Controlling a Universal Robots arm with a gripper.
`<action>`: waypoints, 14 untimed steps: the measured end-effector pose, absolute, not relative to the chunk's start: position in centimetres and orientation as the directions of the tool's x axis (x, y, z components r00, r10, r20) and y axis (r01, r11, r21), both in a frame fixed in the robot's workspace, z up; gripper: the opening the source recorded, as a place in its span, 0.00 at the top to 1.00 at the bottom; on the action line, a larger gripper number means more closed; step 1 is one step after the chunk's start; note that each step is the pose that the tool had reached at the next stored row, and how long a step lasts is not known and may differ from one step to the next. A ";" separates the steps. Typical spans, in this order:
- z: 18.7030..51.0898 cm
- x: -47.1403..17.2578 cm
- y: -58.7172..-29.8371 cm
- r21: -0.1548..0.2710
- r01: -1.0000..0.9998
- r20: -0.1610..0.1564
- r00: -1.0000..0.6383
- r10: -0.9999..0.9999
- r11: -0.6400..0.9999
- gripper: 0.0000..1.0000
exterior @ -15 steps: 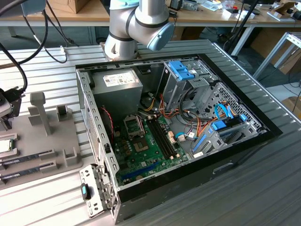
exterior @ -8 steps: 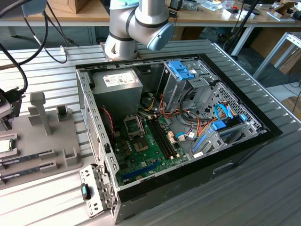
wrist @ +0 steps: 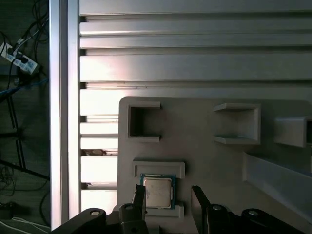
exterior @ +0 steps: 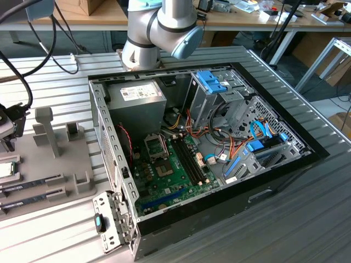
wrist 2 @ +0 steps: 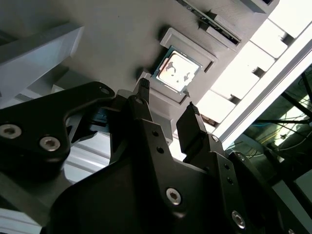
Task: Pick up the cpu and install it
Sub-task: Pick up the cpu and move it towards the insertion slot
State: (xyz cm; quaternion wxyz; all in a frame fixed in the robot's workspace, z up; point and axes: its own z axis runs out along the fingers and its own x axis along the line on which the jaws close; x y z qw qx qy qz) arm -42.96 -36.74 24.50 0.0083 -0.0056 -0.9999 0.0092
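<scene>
The cpu (wrist: 157, 192) is a small square chip with a silver top and green rim, lying flat in a recess of the grey holder plate (wrist: 209, 165). My gripper (wrist: 169, 197) hangs just above it, open. One black finger (wrist: 140, 197) is at the chip's edge and the other finger (wrist: 199, 195) stands off to its side. The second wrist view shows the cpu (wrist 2: 176, 71) beyond the spread fingertips of the gripper (wrist 2: 167, 105), untouched. In the exterior view the cpu (exterior: 6, 169) sits at the far left. The motherboard's socket frame (exterior: 156, 146) lies inside the open computer case (exterior: 274, 175).
Two long memory sticks (exterior: 30, 186) lie on the holder plate near the cpu, and grey upright posts (exterior: 46, 129) rise from it. A grey power supply (exterior: 137, 98) and blue-tabbed drive cages (exterior: 211, 82) fill the case. The slatted metal table's edge (wrist: 63, 112) runs beside the plate.
</scene>
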 end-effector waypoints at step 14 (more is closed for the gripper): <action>24.2 -43.1 -36.8 -0.018 0.011 0.016 -1.000 0.011 1.000 0.50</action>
